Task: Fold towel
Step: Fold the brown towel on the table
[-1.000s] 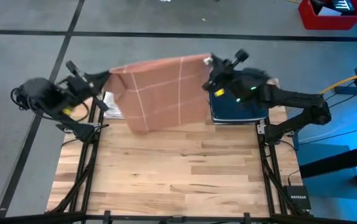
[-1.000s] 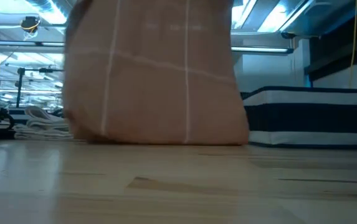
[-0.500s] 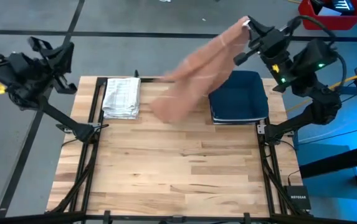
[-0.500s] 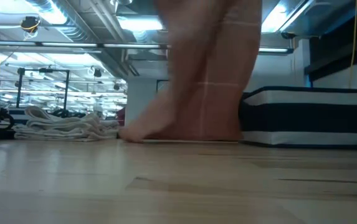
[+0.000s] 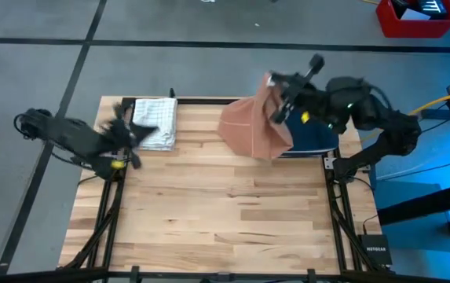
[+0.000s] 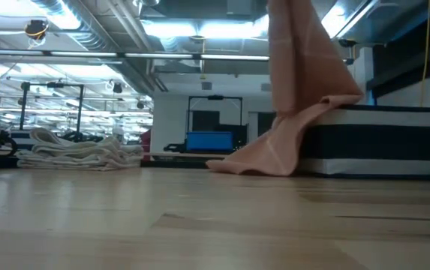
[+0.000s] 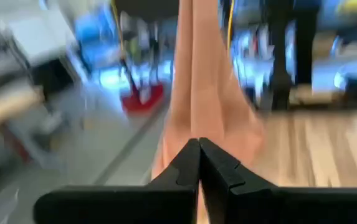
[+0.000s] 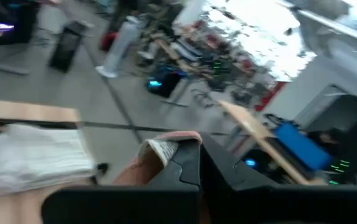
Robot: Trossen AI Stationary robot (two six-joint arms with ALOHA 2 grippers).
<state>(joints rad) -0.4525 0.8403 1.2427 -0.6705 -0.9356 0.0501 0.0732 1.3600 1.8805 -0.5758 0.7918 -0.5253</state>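
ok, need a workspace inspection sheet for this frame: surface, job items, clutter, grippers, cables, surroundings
Surface: wooden table, front half bare.
Job's things: pink towel hanging from one corner, lower end bunched on the table and draped against the dark blue fabric bin.
Clutter: white folded towel at the back left.
Grippers: right gripper shut on the pink towel's corner, raised; left gripper shut, empty, beside the white folded towel.
Cables: yellow cable off the table's right side.
Surroundings: red bin on the floor; no person seen.
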